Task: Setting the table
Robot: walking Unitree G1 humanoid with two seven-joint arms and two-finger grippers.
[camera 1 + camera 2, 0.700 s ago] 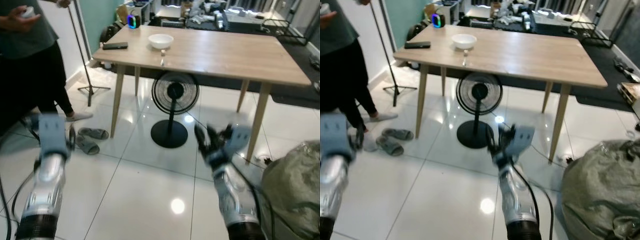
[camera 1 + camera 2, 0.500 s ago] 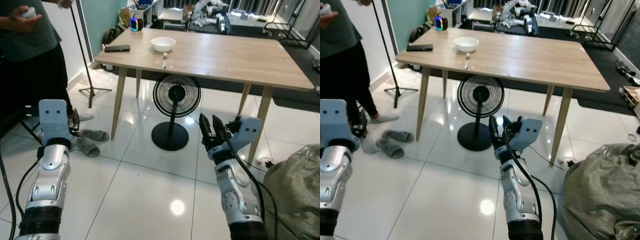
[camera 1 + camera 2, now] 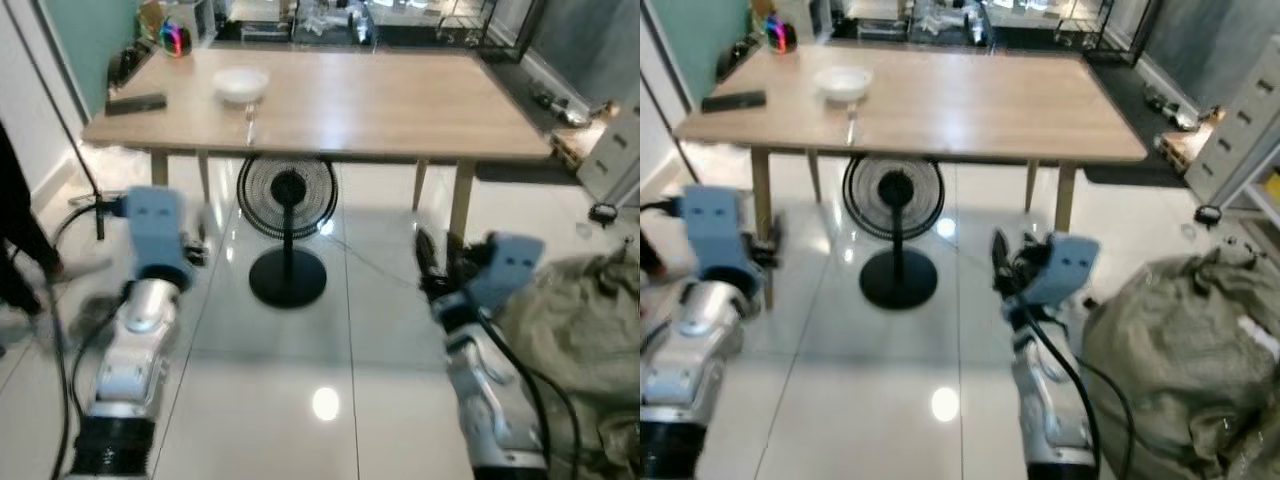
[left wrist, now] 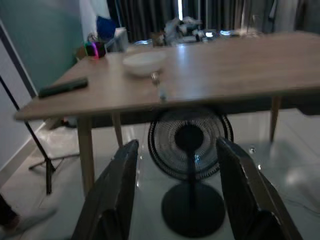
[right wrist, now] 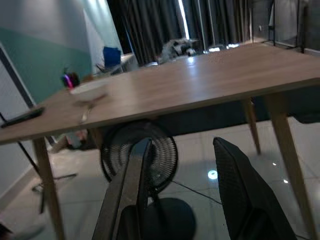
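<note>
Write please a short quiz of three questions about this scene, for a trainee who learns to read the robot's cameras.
1. True or false: the white bowl stands on the wooden table, near the end on the robot's left.
2. What lies on the table just in front of the bowl? A) a fork B) a cup C) a plate
3. Fill in: under the table stands a black ______ on a round base.

Key
1. True. A dark remote control lies further toward that end.
2. A.
3. Fan. Both the left gripper and the right gripper are open, empty and short of the table.
</note>
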